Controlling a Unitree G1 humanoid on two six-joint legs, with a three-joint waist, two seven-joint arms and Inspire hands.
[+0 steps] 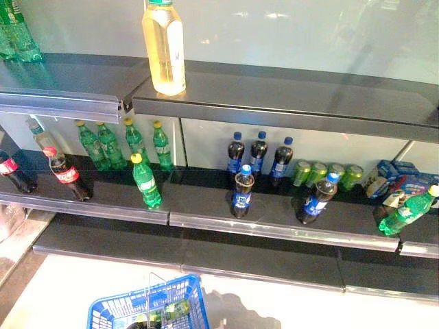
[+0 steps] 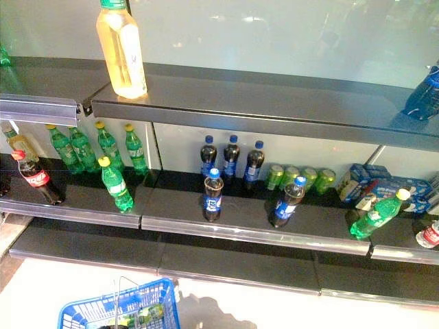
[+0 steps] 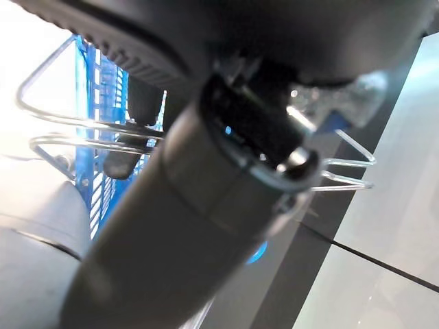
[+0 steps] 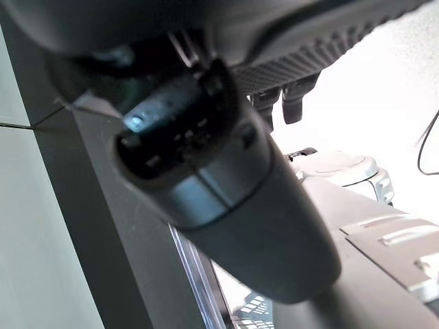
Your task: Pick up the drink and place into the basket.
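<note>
Yellow drink waits up high, blue basket hangs low.
Tall clear plastic bottle of yellow drink (image 1: 164, 48) stands at the top shelf's (image 1: 288, 96) front edge. It looks heavy and slippery; grab its middle. Left hand (image 3: 140, 103) hooks the blue plastic basket's (image 1: 110, 312) wire handle; right hand (image 4: 288, 96) hangs open and empty.

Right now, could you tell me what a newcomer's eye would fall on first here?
Probably the tall pale-yellow drink bottle standing on the grey top shelf. Below it, green and dark soda bottles crowd the middle shelf, and a blue plastic basket with wire handles hangs from my left gripper.
</note>
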